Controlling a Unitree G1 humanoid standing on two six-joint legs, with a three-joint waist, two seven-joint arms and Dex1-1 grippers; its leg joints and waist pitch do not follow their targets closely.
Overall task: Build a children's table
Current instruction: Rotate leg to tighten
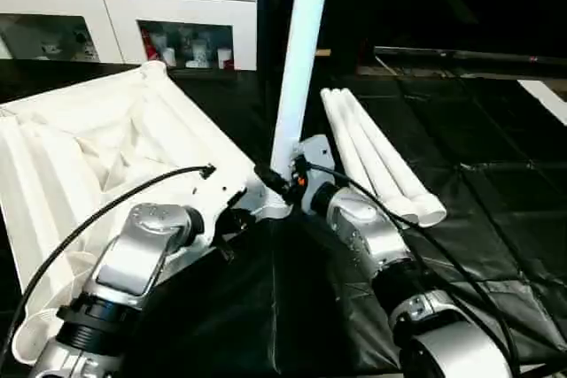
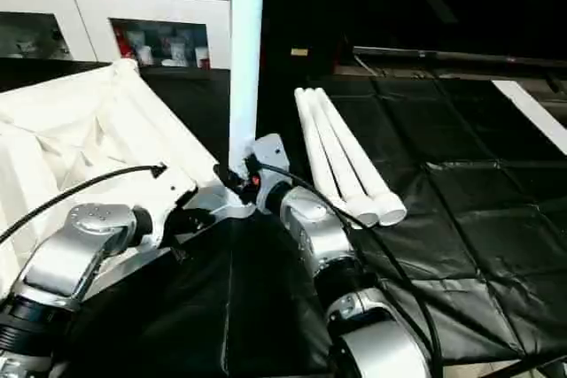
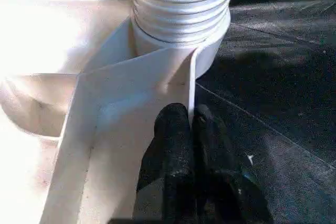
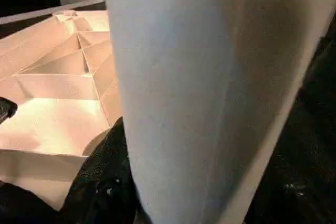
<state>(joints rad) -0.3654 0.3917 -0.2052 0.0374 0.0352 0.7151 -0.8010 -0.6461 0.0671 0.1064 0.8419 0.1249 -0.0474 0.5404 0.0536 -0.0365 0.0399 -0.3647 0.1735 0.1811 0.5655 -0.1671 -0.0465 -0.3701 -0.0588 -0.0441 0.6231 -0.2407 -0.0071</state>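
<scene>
- Nearest the camera: two silver forearms, both reaching in to the near corner of the upturned table top [image 1: 106, 143], which lies ribs-up on the black surface [image 1: 496, 201] on the robot's left.
- Left gripper [image 3: 190, 121]: fingers clenched together, the wall of the top's rim between them, right under the corner socket [image 3: 181, 35]. Looks like a grasp.
- Right gripper [image 1: 285, 173]: at the base of the standing leg [image 1: 299, 50], jaws about half spread; in the right wrist view the tube [image 4: 210, 98] sits close up against it, so judged to be grasping the leg low down.
- Key relation: leg stands in the corner socket, long axis near vertical w/ a slight lean, thick ridged end down in the socket, narrow end pointing up out of view. Socket lies straight beyond the left gripper's tips; right gripper is just beside it on the other side, so both are about equally near.
- Ridged collar still shows above the socket rim, so leg prob. not fully seated; next move likely a push or twist down along the leg's axis.
- Three spare legs [image 1: 376, 161]: side by side on the surface to the robot's right, long axes running away from the robot, open ends toward it, well apart from the grippers.
</scene>
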